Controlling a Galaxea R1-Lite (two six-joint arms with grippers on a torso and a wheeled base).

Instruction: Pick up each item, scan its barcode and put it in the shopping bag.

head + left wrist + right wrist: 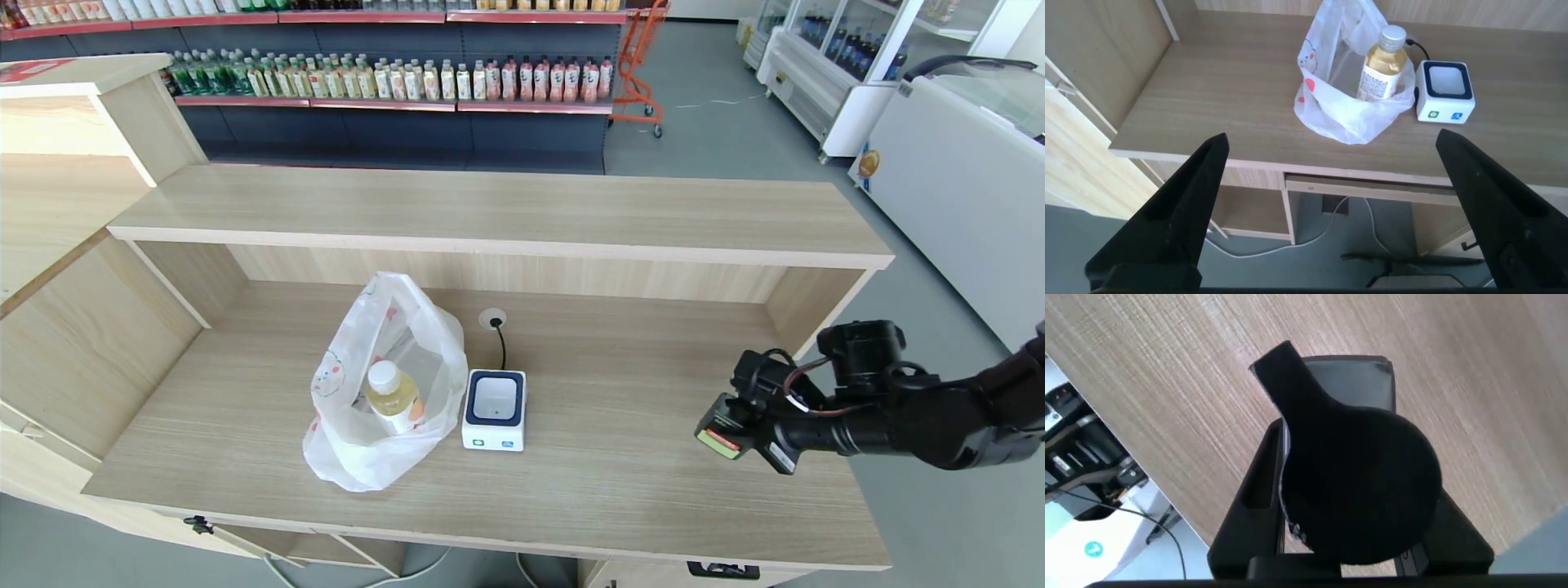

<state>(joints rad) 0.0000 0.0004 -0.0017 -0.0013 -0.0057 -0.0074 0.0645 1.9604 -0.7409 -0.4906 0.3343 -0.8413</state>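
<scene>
A translucent white shopping bag (pixel 371 425) stands open on the wooden counter (pixel 653 457), left of centre. Inside it a bottle (pixel 394 398) with a white cap and yellowish drink stands upright. Just right of the bag sits the white barcode scanner (pixel 495 410), its dark-framed window facing up. My right gripper (pixel 722 437) is down on the counter's right end, well away from the scanner, pointing left. My left gripper (pixel 1331 220) is open with nothing in it, off the counter's front edge. From it I see the bag (pixel 1339 110), bottle (pixel 1382 65) and scanner (pixel 1444 90).
A raised ledge (pixel 506 220) runs along the counter's back, with side walls at both ends. A black cable (pixel 500 347) runs from the scanner to a grommet behind it. Bare counter lies between scanner and right gripper. Drink shelves (pixel 392 82) and freezers (pixel 955 163) stand beyond.
</scene>
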